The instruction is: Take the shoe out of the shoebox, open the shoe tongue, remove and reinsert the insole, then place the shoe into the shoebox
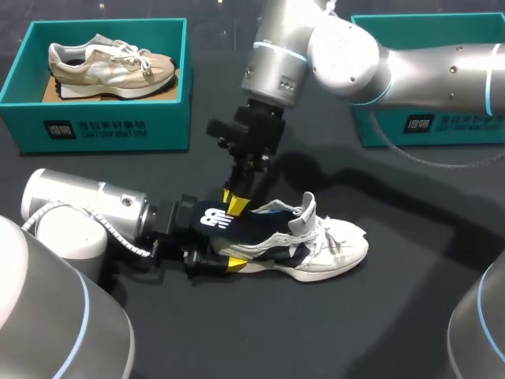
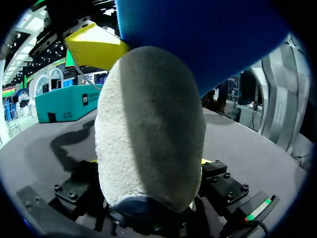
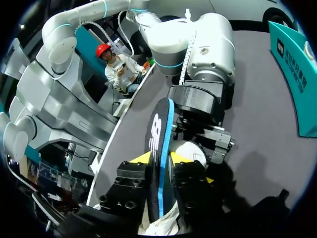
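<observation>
Out on the table (image 1: 394, 332) with the white shoe (image 1: 331, 249), heel squeezed on both sides by the left gripper (image 1: 223, 257); halfway out with the blue insole (image 1: 237, 225), between the opening fingers of the right gripper (image 1: 237, 203); yet to do: insole in, shoe into the shoebox (image 1: 442, 134).

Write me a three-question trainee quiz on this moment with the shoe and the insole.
1. True or false: the right hand is opening around the dark blue insole.
2. The left hand holds the white and navy shoe by: A) its toe, B) its heel, C) its laces.
3. Fill in: the sneaker in the teal shoebox at the table's far left is mostly ____.

Key:
1. True. The insole stands between its yellow tips, partly lifted out of the shoe.
2. B.
3. Beige.
</observation>
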Available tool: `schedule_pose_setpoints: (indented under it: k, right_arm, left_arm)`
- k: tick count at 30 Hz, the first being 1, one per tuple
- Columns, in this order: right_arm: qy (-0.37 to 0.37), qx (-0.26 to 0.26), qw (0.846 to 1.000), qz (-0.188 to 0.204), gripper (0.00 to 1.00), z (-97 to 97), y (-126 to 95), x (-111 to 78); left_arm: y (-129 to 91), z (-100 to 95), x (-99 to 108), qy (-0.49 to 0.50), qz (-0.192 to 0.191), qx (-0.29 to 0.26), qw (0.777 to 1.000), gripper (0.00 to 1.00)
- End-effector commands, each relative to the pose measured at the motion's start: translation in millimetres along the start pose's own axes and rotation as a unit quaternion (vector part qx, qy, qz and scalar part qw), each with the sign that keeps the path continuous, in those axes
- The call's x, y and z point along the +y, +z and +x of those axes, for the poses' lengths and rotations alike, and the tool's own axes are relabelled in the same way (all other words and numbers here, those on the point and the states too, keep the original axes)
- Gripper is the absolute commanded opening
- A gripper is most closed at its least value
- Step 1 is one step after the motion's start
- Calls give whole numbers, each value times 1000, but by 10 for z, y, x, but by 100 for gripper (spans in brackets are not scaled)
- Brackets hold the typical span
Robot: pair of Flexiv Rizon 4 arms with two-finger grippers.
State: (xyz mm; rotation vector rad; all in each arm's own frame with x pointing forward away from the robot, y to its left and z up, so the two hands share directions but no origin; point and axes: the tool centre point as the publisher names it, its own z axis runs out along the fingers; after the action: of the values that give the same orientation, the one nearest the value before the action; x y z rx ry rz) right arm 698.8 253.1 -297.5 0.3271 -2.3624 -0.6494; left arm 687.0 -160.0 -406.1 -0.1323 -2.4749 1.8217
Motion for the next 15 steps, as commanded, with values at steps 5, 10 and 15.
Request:
schedule_pose_setpoints:
  k: [5,10,15]
  right_arm:
    - [25,12,998,-53,30,65,-39,-184]
    - [33,29,996,-71,31,86,-20,-207]
    - [37,52,995,-82,38,71,36,-207]
  left_arm:
    - [22,0,14,0,-1,-1,1000,0]
    - [22,0,14,0,-1,-1,1000,0]
    - [22,0,14,0,-1,-1,1000,0]
